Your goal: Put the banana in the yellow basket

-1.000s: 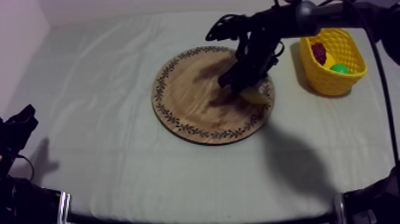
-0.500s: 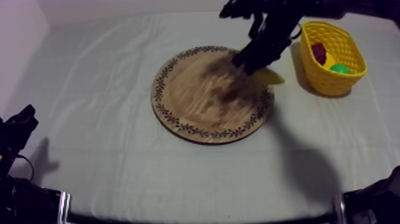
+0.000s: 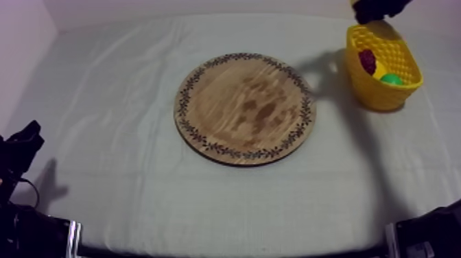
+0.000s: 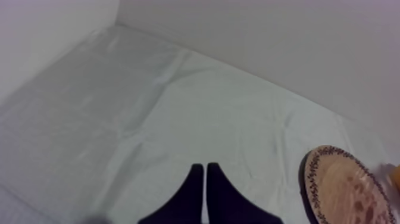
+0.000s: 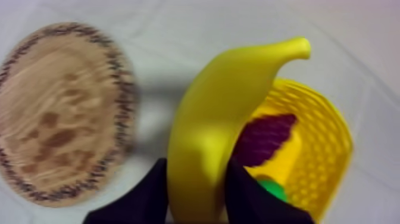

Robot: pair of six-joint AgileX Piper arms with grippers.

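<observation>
One banana, gripped by its lower end in the right jaws, held in the air over the board-side rim of the basket; not yet inside.

Hazards, as judged:
- Let go here, the banana would likely strike the rim and tip out onto the table, since part of its length hangs over cloth rather than over the opening.
- The grip sits at one end and most of the fruit stands free, so a quick move could swing it or work it loose.
- The basket already has contents, so the banana may land across them and jut above the rim.
- A low approach could knock the basket, which looks light.

Count:
- Banana: one.
- Basket: one, yellow, at the table's far right.
- Grapes: one bunch, in the basket.
- Round thing: one, green, in the basket beside the grapes.
- Board: one, bare, mid-table.
- Jaws: two sets. The right jaws grip the banana; the left jaws are closed on nothing, low at the table's left.
</observation>
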